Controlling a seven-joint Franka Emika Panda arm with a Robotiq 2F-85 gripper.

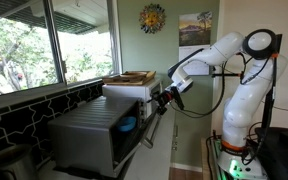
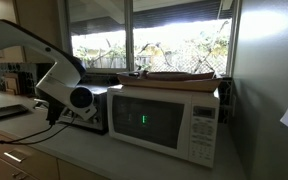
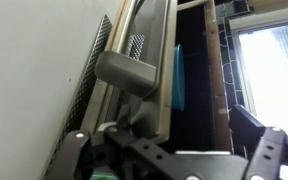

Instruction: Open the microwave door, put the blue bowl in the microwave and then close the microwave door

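The grey microwave (image 1: 84, 135) stands on the counter; in an exterior view only a part of it (image 2: 92, 112) shows behind the arm. Its door (image 1: 127, 135) stands partly open. The blue bowl (image 1: 129, 124) sits inside, seen through the open doorway, and shows as a blue strip in the wrist view (image 3: 180, 80). My gripper (image 1: 164, 100) is at the door's top edge. In the wrist view it (image 3: 174, 122) is open, its fingers spread either side of the door's edge (image 3: 126, 70).
A white microwave (image 2: 164, 122) with a wooden tray (image 1: 130, 77) on top stands beside the grey microwave. Windows run behind the counter (image 2: 94, 160). The arm's base (image 1: 234, 150) is in front of the counter's long side.
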